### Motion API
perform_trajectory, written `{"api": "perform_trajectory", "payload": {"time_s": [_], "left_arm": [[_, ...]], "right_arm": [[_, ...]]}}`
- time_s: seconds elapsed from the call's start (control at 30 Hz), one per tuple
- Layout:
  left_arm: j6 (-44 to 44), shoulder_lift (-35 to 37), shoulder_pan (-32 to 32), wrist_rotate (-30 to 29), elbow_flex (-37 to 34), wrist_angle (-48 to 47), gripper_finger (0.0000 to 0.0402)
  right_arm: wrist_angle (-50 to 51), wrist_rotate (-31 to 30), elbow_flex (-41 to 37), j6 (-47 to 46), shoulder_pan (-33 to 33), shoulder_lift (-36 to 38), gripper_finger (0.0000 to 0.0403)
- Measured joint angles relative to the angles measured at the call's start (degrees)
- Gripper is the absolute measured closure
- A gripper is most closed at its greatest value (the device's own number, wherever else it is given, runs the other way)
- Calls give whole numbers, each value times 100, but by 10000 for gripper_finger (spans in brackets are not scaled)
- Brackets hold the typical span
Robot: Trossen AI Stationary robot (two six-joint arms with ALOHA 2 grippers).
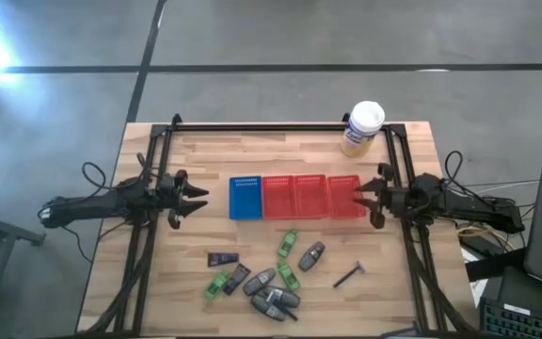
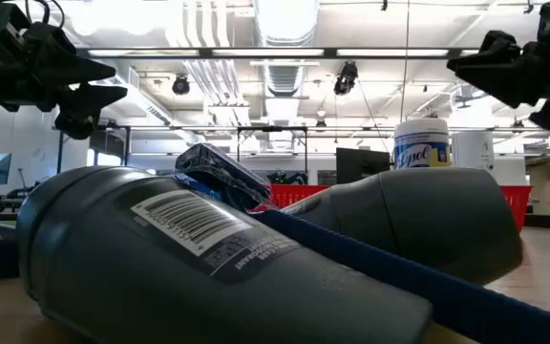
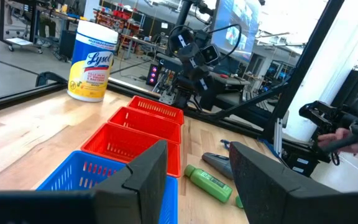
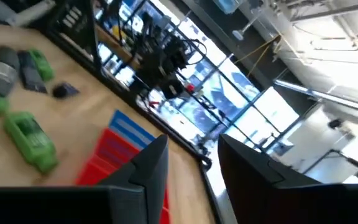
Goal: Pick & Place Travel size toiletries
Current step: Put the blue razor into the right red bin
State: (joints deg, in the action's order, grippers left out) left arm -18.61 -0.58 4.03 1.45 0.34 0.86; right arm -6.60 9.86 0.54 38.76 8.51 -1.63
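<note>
The toiletries lie loose on the table's near half: green bottles (image 1: 287,243), grey oval containers (image 1: 310,254), a small dark tube (image 1: 222,258), a heap of several items (image 1: 266,294) and a thin dark razor (image 1: 348,276). My left gripper (image 1: 199,199) is open and empty above the table's left side, next to the blue tray (image 1: 246,198). My right gripper (image 1: 361,198) is open and empty at the right, beside the red trays (image 1: 310,196). In the low view a grey container (image 2: 189,263) fills the foreground.
A tall yellow wipes canister with a white lid (image 1: 361,128) stands at the far right. One blue and three red slotted trays stand in a row across the table's middle. A dark frame (image 1: 280,125) runs along the far edge and down both sides.
</note>
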Motion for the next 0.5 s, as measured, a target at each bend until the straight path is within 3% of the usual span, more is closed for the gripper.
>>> {"api": "perform_trajectory", "payload": {"time_s": [0.07, 0.17, 0.33, 0.43, 0.5], "left_arm": [[-2, 0, 2, -1, 0, 0, 222], [-2, 0, 0, -2, 0, 0, 223], [-1, 0, 1, 0, 0, 0, 223], [-1, 0, 0, -2, 0, 0, 222], [-2, 0, 2, 0, 0, 0, 223]], "right_arm": [[-72, 86, 0, -753, -2, -9, 257], [-392, 24, 0, -3428, 0, -4, 250], [-640, -941, 0, -8442, 0, 0, 239], [-640, -1516, 0, -10595, 0, 0, 231], [-600, -1769, 0, -11365, 0, 0, 226]]}}
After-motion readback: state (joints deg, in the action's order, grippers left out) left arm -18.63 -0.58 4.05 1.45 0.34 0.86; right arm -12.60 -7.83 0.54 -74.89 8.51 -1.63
